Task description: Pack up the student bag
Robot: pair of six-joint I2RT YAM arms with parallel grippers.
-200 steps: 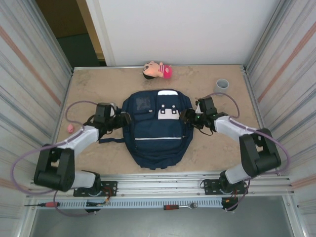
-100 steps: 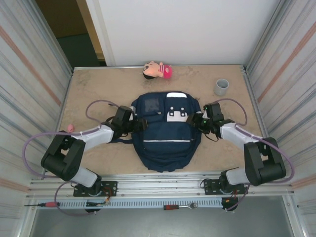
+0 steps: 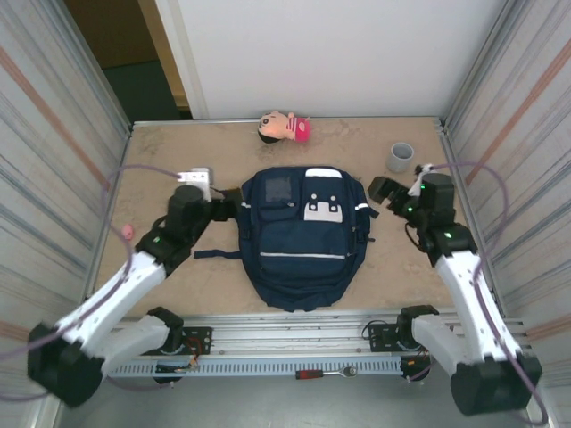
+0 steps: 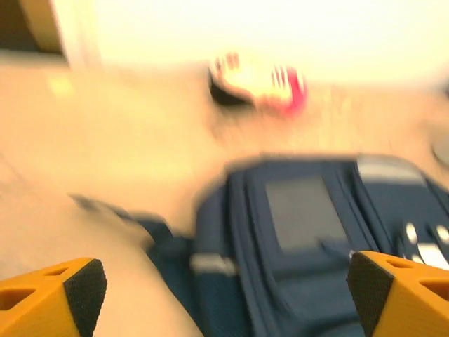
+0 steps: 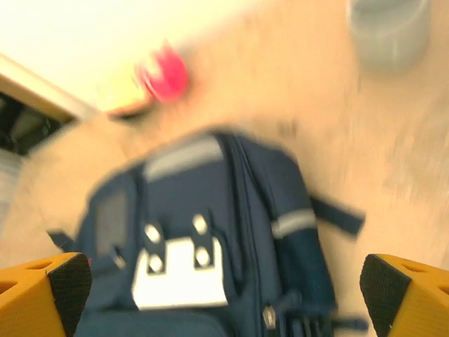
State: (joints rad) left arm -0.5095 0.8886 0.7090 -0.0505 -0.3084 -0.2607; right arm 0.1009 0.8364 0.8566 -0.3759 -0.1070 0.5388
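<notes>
The student bag (image 3: 303, 236), navy with grey stripes and a white patch, lies flat at the table's middle, its top toward the far wall. My left gripper (image 3: 225, 208) hovers just off the bag's upper left corner, open and holding nothing. In the blurred left wrist view my left gripper (image 4: 226, 288) has its orange fingers wide apart above the bag (image 4: 309, 239). My right gripper (image 3: 382, 191) sits off the bag's upper right side, apart from it and open. The right wrist view has my right gripper (image 5: 224, 286) spread wide over the bag (image 5: 203, 232) and its white patch.
A doll with a pink striped body lies by the far wall. A grey cup (image 3: 401, 157) stands at the far right, behind my right gripper. A small pink thing (image 3: 127, 231) lies at the left edge. Corrugated walls close both sides.
Both grippers have opened wider and drawn back from the bag's sides, and both arms have lifted. The bag first slid to the right and now lies still.
</notes>
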